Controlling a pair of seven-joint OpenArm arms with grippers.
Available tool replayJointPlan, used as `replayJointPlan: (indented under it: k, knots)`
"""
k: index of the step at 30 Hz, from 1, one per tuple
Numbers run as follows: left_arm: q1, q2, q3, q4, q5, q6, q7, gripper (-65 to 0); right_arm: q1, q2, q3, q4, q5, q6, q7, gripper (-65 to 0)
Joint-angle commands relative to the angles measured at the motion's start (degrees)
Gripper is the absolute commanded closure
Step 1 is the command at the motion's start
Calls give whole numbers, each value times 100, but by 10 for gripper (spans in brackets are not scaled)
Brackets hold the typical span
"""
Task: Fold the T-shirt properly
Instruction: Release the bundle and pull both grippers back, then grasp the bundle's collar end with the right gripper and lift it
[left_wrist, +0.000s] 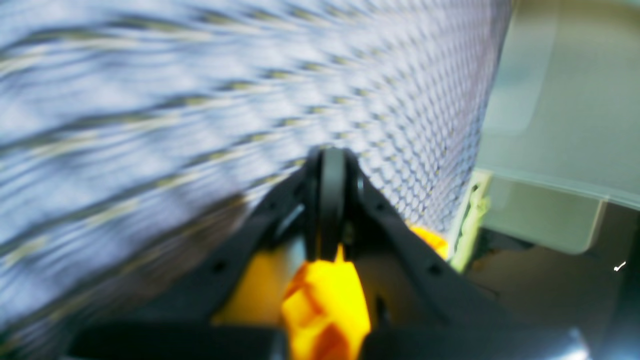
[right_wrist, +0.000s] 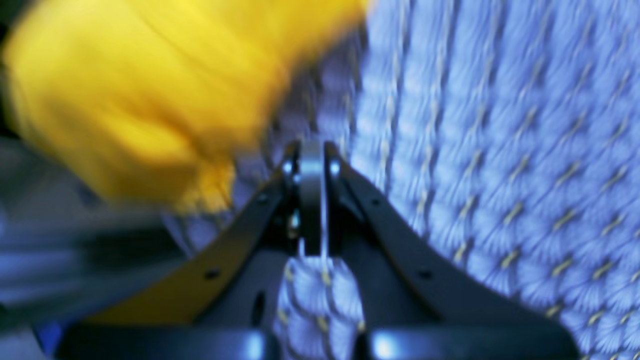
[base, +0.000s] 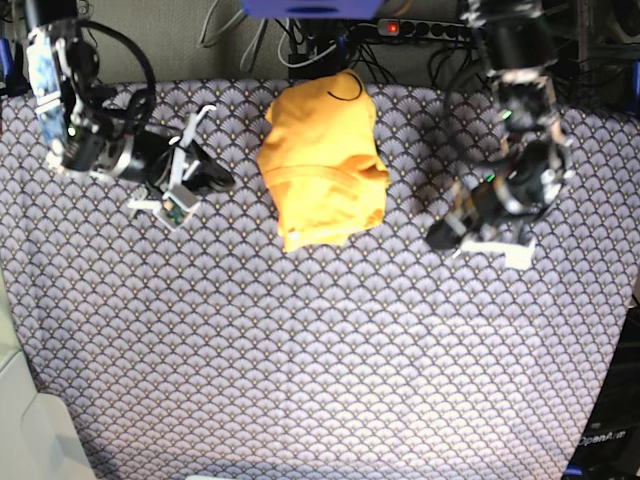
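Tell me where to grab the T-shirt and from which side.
Probably best: pinch the T-shirt at its two near corners, left gripper from the base view's right, right gripper from its left. It lies as a bunched bundle, collar at the far end, with free edges nearest both shut grippers.

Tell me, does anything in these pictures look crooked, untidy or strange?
The plain yellow-orange cotton T-shirt lies as an uneven bundle at the far middle of the blue-grey scallop-patterned cloth. Its edges are rumpled and slanted, not square, with one corner sticking out at the lower left. Nothing looks spilled or damaged.
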Motion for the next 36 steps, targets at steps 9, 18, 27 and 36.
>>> replayJointPlan:
  k: [9, 18, 27, 36]
  knots:
    - [735, -875, -771, 147, -799, -2, 17, 0, -254, -396, -378, 581, 39, 41, 55, 0]
    - [1140, -972, -1008, 147, -799, -11, 17, 0, -254, -686, -1468, 607, 39, 41, 64, 0]
    - [1395, -945, -1008, 156, -807, -20, 26, 0, -69, -668, -1767, -210, 31, 41, 749, 0]
    - [1641, -945, -1008, 684, -799, -20, 26, 0, 450, -686, -2339, -1441, 31, 41, 1426, 0]
